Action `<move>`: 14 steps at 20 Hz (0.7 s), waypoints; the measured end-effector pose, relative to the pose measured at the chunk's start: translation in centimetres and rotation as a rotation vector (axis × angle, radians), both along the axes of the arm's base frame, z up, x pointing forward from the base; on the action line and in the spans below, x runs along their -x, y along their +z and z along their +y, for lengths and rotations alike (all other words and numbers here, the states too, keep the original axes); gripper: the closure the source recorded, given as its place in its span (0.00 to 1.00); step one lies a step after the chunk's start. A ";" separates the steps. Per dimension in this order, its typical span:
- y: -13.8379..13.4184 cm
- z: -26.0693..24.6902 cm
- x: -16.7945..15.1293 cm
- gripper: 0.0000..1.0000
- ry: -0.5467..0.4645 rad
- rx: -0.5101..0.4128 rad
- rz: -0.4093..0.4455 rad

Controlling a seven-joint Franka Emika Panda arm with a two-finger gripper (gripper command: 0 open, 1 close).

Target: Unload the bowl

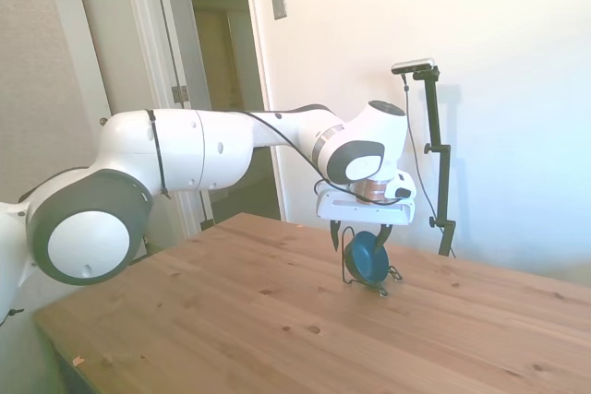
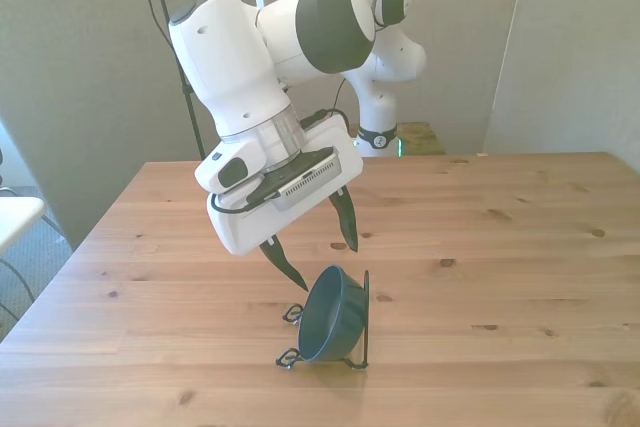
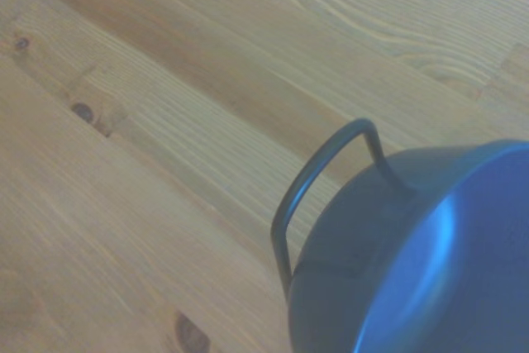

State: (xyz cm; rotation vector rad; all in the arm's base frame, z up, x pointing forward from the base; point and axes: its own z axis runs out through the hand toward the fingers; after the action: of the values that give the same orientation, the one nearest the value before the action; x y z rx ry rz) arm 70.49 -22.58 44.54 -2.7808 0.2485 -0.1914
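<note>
Blue bowl on edge in wire rack, well in from table edges; gripper open just above.

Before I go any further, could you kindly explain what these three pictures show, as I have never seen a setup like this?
It is one moment seen by three cameras. The white jointed machine is a robot arm; at its tip is a two-finger pincer. One picture is taken from beside the wooden table, one from across it, and the blurry close-up from a camera on the arm's wrist. On the table stands a thin black wire rack, and a small dark blue bowl sits on edge in it, leaning against the upright wire loop. The pincer is open and holds nothing: its dark fingers hang just above the bowl's rim. The close-up shows the same bowl and a loop of the rack.
</note>
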 end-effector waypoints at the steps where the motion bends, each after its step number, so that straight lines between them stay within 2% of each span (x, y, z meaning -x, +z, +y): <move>1: -0.1 0.0 -0.1 0.00 0.002 0.000 -0.002; 2: -0.2 0.0 -0.3 1.00 0.004 0.001 -0.002; 8: -1.3 0.4 -1.3 1.00 0.019 0.003 0.004; 14: -1.3 0.6 -1.1 1.00 0.029 -0.007 0.025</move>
State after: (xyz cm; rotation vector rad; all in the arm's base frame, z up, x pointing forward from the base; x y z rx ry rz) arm 71.59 -21.98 43.20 -2.7799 0.2141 -0.1490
